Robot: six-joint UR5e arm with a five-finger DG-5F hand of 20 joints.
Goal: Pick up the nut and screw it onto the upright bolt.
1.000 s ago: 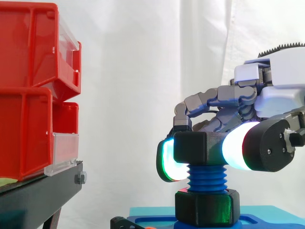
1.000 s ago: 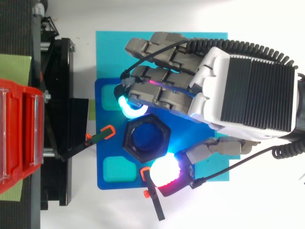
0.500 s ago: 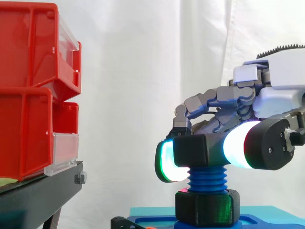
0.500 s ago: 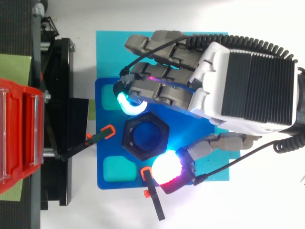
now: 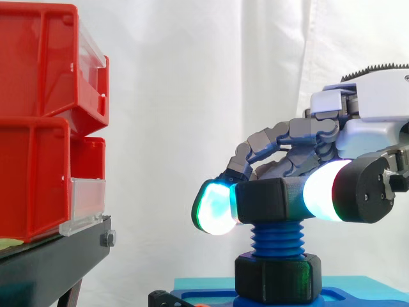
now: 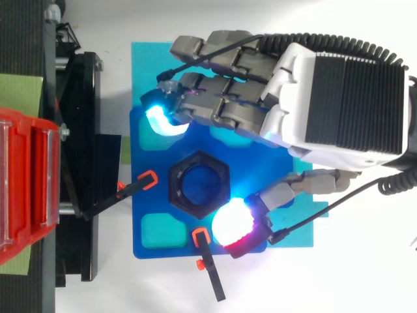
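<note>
The black hexagonal nut [image 5: 268,199] sits on top of the upright blue threaded bolt [image 5: 276,240], which rises from a black hexagonal base [image 5: 276,278]. From above, the nut [image 6: 174,186] rings the bolt's blue tip [image 6: 199,186]. My hand [image 6: 339,98] hovers over the far side of it, also seen as the hand [image 5: 377,128] coming in from the right. Its fingers are spread off the nut: the cyan fingertip [image 6: 158,117] stands well clear of it, while the white thumb pad [image 6: 231,222] lies against the nut's near corner.
The bolt stands on a dark blue plate [image 6: 150,202] lying on a light blue mat [image 6: 143,65]. Two black clamps with orange tips [image 6: 133,186] [image 6: 207,267] hold the plate. Stacked red bins [image 5: 38,128] on a black stand [image 5: 51,262] are to the left.
The fingers have let go of the nut and swung away from it toward the bins. The thumb pad slid slightly along the nut. The nut stays on the bolt.
</note>
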